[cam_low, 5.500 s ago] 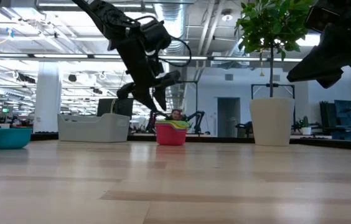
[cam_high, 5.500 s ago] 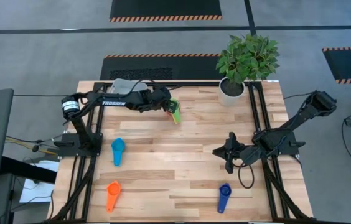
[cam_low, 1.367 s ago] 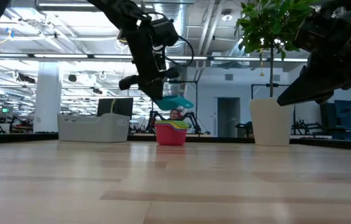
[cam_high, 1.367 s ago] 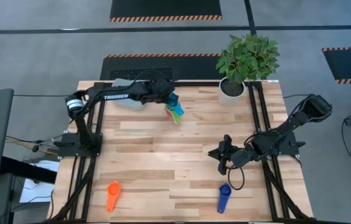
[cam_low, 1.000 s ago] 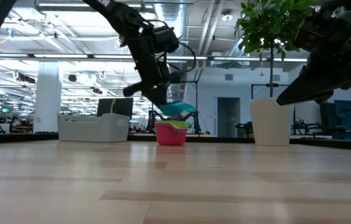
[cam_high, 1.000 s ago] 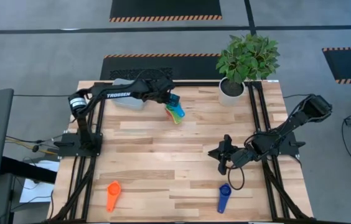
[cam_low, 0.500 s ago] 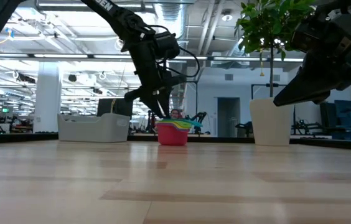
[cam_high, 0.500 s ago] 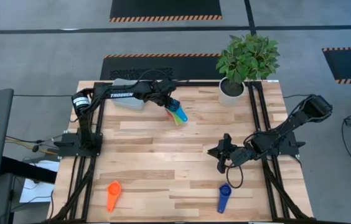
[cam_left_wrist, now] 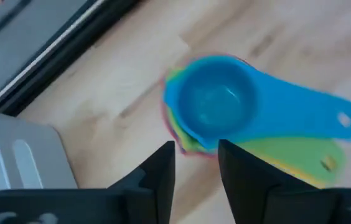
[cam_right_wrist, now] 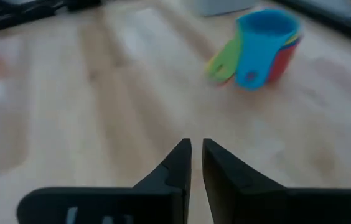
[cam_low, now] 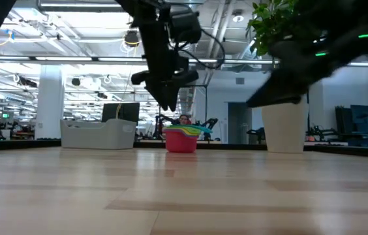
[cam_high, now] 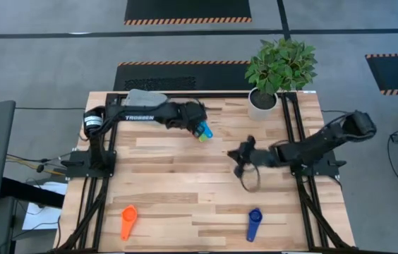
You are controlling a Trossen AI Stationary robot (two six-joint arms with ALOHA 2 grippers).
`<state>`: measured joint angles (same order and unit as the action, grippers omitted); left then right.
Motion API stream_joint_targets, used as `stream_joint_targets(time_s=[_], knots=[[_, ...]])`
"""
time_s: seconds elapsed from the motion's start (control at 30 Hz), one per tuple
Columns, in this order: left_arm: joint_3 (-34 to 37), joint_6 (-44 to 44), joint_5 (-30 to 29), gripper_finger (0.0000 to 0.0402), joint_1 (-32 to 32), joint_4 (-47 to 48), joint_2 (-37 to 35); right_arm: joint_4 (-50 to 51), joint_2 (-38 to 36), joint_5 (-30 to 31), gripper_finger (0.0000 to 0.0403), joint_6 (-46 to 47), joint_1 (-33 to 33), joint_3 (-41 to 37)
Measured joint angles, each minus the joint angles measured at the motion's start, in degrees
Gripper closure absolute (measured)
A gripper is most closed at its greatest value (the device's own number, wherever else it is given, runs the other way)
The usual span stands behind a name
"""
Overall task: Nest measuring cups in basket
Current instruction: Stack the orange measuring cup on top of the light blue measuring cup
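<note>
Two cups, orange (cam_high: 128, 214) and dark blue (cam_high: 255, 216), await stacking; left gripper (cam_left_wrist: 195, 163) hovers spread over the stack (cam_left_wrist: 216, 106), right gripper (cam_right_wrist: 196, 163) nearly pressed together, empty.

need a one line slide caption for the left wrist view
Left gripper, fingers open and empty, above a light blue measuring cup nested atop the green, yellow and red cups on the wooden table, beside the basket.
</note>
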<state>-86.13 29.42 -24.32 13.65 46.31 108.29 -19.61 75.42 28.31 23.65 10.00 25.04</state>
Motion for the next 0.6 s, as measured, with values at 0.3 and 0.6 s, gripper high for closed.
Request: stream_joint_targets(time_s=[0.3, 0.6], knots=[[0.11, 5.25, -4.24, 0.0305, -9.13, 7.93, 0.02, -2.91, 13.36, -8.84, 0.0377, -6.23, -18.69, 8.68], [0.15, 16.14, -9.34, 0.0316, -15.78, 20.24, 0.02, -6.61, 26.74, -13.13, 0.0378, -9.03, -23.25, 16.03]])
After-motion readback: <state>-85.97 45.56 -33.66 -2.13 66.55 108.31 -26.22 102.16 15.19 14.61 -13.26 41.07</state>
